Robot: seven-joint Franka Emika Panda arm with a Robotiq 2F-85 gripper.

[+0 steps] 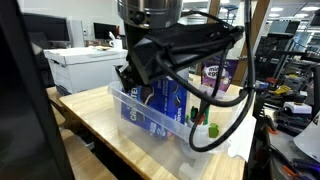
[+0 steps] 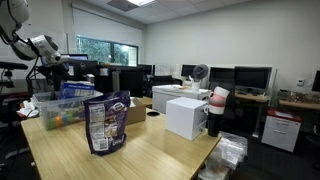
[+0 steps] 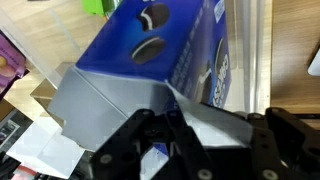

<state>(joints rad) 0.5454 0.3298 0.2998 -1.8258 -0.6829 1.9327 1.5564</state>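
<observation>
Table: a long wooden table (image 2: 150, 152) runs from near to far in both exterior views and carries everything below.
Arm: the white robot arm (image 2: 42, 45) leans in from the left over the far end of the table.
Bin: a clear plastic bin (image 1: 120, 100) stands at the table's far left end; its walls frame the wrist view.
Cookie box: a blue cookie box (image 3: 150, 50) lies inside the bin, tilted, with a grey end flap folded open toward the camera.
Snack bag: a purple snack bag (image 2: 107, 123) stands upright on the table, outside the bin and nearer than it.
Gripper: the gripper (image 3: 170, 125) hangs just over the box's open flap with its jaws brought together. I cannot tell whether a flap edge is pinched between them or they only touch it.
Green piece: a small green piece (image 1: 212, 129) lies in the bin's right end, apart from the box.
Risk, flap: if only the thin flap is caught, a lift would likely tear or bend it, and the box could drop back.
Risk, bin: the box lies close to the bin wall, so a sideways pull may drag or tip the light bin.
Risk, cables: the arm's looping cables hang close to the bin rim and could snag it.
</observation>
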